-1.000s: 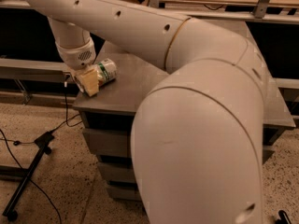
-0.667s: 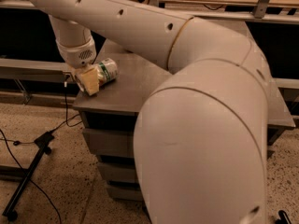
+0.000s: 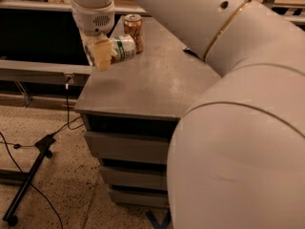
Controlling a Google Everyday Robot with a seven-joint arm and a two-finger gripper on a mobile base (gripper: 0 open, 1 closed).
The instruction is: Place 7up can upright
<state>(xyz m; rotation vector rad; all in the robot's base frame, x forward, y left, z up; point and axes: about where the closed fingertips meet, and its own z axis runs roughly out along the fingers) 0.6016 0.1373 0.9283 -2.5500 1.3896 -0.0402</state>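
Observation:
The 7up can (image 3: pixel 124 48), white with a green band, lies on its side between my gripper's fingers, its top end pointing right. My gripper (image 3: pixel 104 55) hangs from the white wrist over the far left part of the grey table (image 3: pixel 152 85) and is shut on the can. One yellowish finger pad (image 3: pixel 100 56) covers the can's left end. The can is held clear of the table top.
An orange-brown patterned can (image 3: pixel 134 31) stands upright just behind the 7up can. My arm's large white links (image 3: pixel 238 128) fill the right side. The table has drawers (image 3: pixel 128 144) below. A black stand and cables (image 3: pixel 28 175) lie on the floor at left.
My arm has swung, so the table's far end and the orange-brown can now show. My gripper still grips the 7up can lying sideways, now close to that can.

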